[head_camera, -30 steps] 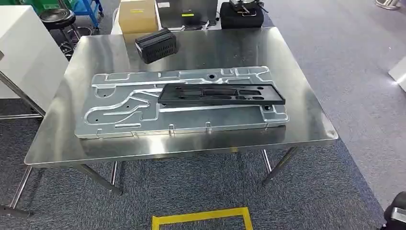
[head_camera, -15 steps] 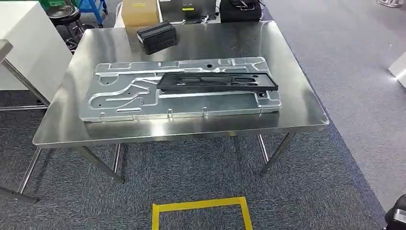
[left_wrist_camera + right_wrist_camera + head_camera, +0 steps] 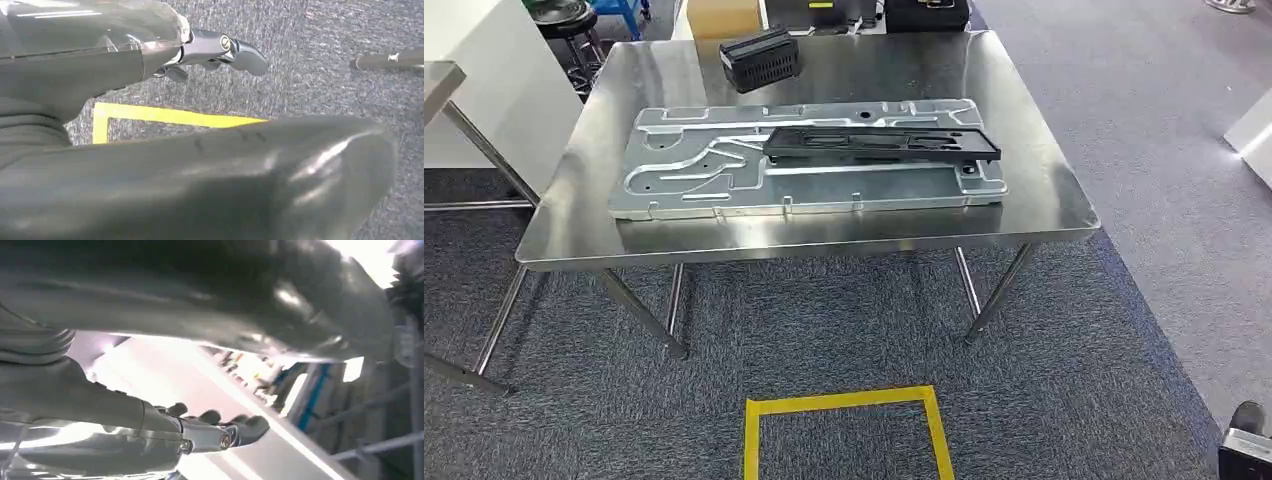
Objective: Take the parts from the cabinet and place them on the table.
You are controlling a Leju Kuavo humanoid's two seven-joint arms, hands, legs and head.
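A steel table [image 3: 824,240] stands ahead of me in the head view. On it lies a large silver stamped plate [image 3: 714,175], and a long flat black part [image 3: 879,145] rests across the plate's right half. My left hand [image 3: 210,55] hangs over the grey carpet with its thumb out and nothing in it. My right hand [image 3: 200,432] points upward, fingers loosely apart and holding nothing. A dark bit of my right arm [image 3: 1246,450] shows at the lower right corner of the head view.
A black ribbed box [image 3: 760,58] sits at the table's far edge. A yellow tape square [image 3: 844,405] marks the carpet in front of me. A second steel table's corner [image 3: 439,80] and a white block [image 3: 484,100] stand at the left; a stool [image 3: 564,15] is behind.
The whole picture has shifted: the table sits higher and smaller in the frame and more carpet shows before it, so the camera has moved back. The parts on the table lie as before.
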